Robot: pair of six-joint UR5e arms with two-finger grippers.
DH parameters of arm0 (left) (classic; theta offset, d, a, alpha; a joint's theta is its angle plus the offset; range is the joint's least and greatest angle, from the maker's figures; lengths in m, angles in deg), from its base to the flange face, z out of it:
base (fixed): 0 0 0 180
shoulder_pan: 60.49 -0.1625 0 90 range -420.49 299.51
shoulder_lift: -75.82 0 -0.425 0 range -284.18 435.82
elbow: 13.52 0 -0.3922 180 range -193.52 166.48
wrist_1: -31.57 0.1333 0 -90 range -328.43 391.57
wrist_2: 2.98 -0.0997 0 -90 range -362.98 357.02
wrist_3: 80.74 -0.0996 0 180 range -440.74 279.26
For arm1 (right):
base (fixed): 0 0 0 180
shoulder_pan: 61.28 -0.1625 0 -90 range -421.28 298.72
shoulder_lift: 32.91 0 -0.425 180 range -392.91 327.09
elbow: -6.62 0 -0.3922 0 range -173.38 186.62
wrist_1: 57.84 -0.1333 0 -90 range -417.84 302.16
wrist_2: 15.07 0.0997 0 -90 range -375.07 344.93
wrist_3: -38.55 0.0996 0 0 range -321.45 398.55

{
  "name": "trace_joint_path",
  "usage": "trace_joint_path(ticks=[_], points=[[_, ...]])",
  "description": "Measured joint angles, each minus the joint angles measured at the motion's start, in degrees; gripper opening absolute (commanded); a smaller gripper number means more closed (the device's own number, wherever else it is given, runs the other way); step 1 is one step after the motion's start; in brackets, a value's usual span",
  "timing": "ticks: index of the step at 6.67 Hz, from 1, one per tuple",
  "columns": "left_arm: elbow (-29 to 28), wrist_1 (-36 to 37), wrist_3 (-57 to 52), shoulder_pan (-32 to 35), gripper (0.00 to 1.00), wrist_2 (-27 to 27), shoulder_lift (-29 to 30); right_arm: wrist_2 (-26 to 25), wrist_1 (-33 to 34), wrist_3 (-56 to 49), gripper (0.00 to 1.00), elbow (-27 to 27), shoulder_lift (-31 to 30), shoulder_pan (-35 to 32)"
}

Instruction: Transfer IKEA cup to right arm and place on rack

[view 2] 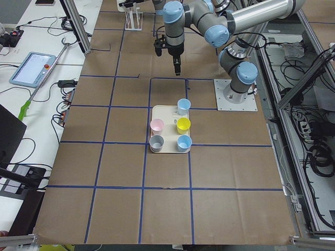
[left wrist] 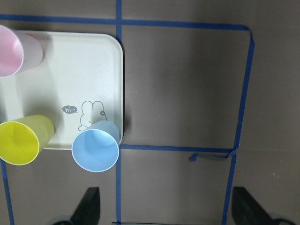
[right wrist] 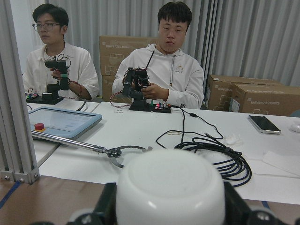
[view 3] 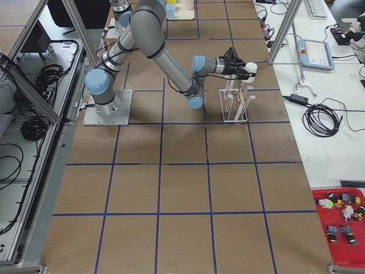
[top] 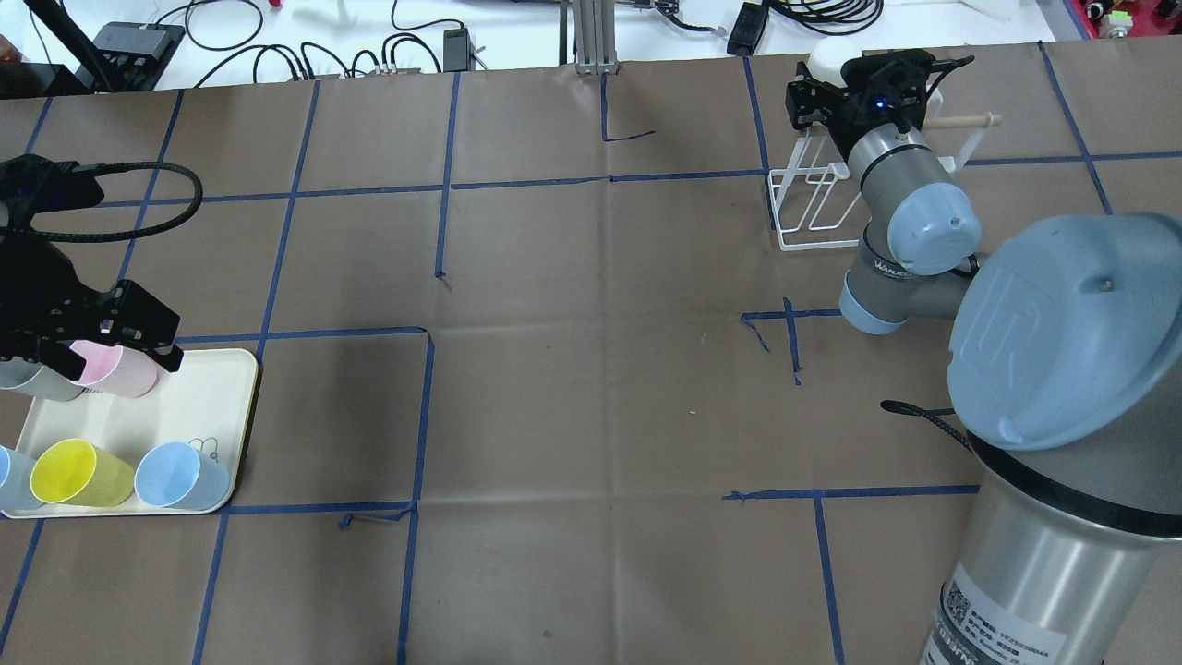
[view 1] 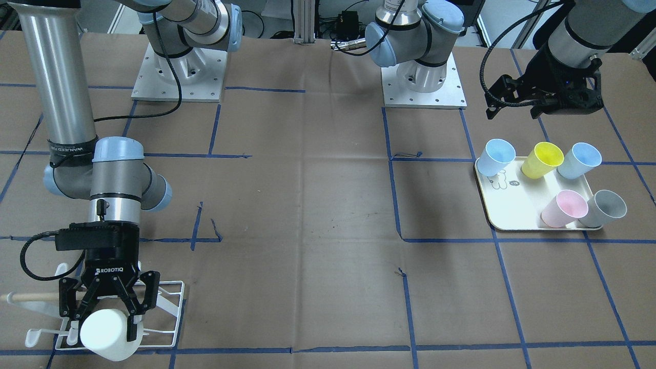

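My right gripper (view 1: 109,313) is opening around a white cup (view 1: 107,334), on its side just above the white wire rack (view 1: 170,306) with its wooden dowel (view 1: 31,296). The cup fills the bottom of the right wrist view (right wrist: 171,187), with the jaws on both its sides. From overhead, the cup (top: 825,54) is at the rack's far end (top: 813,211). My left gripper (left wrist: 167,208) is open and empty, hovering above the cream tray (left wrist: 84,70).
The tray (view 1: 505,207) holds two blue cups (view 1: 498,157), a yellow cup (view 1: 542,160), a pink cup (view 1: 564,208) and a grey cup (view 1: 605,208). Blue tape lines cross the brown table cover. Two operators sit beyond the table's far edge.
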Motion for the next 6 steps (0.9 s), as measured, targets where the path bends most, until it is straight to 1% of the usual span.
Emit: trace_joint_path(ticks=[1,3,4,5,6], points=[[1.7,1.64,-3.23,-1.94,0.98,-0.05,-0.77,0.03,-0.12,-0.02,1.0,0.08,-0.1,0.02],[4.23,4.77,-6.2,-3.15,0.98,-0.08,-0.66,0.12,-0.19,-0.01,1.0,0.29,-0.55,0.03],[7.09,8.24,-6.9,-3.29,0.98,-0.08,-0.39,0.3,-0.26,0.12,0.99,0.4,-1.14,0.03],[11.22,13.02,-7.53,-3.32,0.98,-0.08,-0.25,0.65,-0.47,0.42,1.0,0.4,-2.44,0.02],[14.93,16.95,-7.98,-3.38,0.96,-0.05,-0.02,0.92,-1.04,0.72,1.0,0.28,-4.65,-0.08]])
